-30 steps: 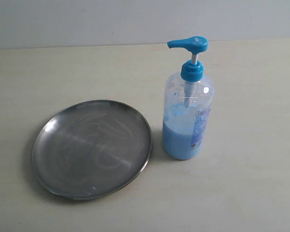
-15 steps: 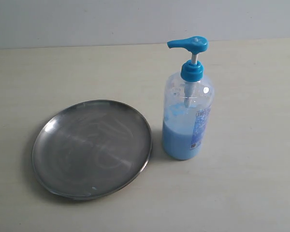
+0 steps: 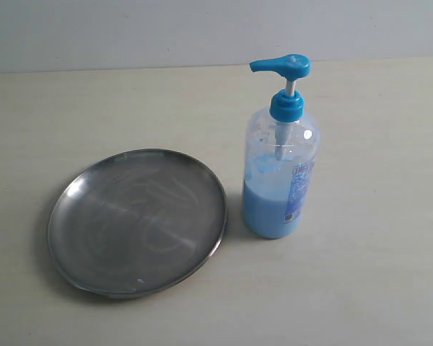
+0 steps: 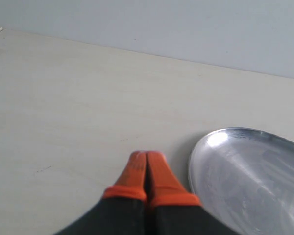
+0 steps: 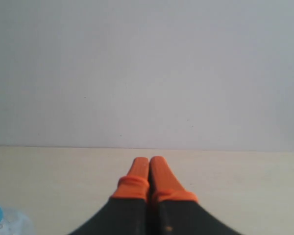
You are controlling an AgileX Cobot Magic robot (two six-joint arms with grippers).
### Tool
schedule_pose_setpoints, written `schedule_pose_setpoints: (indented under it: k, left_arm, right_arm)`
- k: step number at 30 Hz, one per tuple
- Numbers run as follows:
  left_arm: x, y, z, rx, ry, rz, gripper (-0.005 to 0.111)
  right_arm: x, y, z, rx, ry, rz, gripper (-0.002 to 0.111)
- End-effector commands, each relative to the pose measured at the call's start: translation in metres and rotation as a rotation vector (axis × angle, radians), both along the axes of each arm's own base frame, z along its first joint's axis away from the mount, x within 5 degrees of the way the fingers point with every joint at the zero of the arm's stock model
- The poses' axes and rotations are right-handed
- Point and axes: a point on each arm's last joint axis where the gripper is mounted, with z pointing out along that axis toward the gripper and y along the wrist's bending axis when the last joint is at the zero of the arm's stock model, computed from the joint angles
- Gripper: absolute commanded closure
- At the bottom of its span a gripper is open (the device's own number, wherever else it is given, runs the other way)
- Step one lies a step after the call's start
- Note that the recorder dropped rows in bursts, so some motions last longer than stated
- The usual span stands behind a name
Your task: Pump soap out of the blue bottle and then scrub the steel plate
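The steel plate [image 3: 137,220] lies on the table at the left of the exterior view, showing faint swirl marks. The blue bottle [image 3: 280,173] stands upright just right of it, its pump head pointing left toward the plate. Light blue soap [image 3: 267,209] fills the bottle's lower part. Neither arm shows in the exterior view. In the left wrist view my left gripper [image 4: 146,155] is shut with nothing in it, beside the steel plate's rim [image 4: 245,181]. My right gripper [image 5: 149,160] is shut and empty; a corner of the blue bottle [image 5: 2,220] shows at the frame's edge.
A pale wooden table [image 3: 375,274] carries both things, with a plain grey wall [image 3: 202,32] behind it. No sponge or cloth is in view.
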Motion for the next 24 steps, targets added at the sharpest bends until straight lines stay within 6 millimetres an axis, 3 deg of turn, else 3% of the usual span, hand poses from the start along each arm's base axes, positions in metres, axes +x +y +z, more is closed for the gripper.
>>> schedule_pose_setpoints:
  k: [1, 7, 24]
  left_arm:
    - [0.0, 0.0, 0.0, 0.001, -0.011, 0.002, 0.107]
    - [0.0, 0.0, 0.0, 0.001, -0.011, 0.002, 0.107]
    - [0.0, 0.0, 0.0, 0.001, -0.011, 0.002, 0.107]
  right_arm:
    - [0.005, 0.0, 0.012, 0.001, -0.019, -0.004, 0.108]
    - [0.014, 0.001, 0.023, 0.001, -0.02, -0.004, 0.108]
    - [0.014, 0.001, 0.023, 0.001, -0.022, -0.004, 0.108]
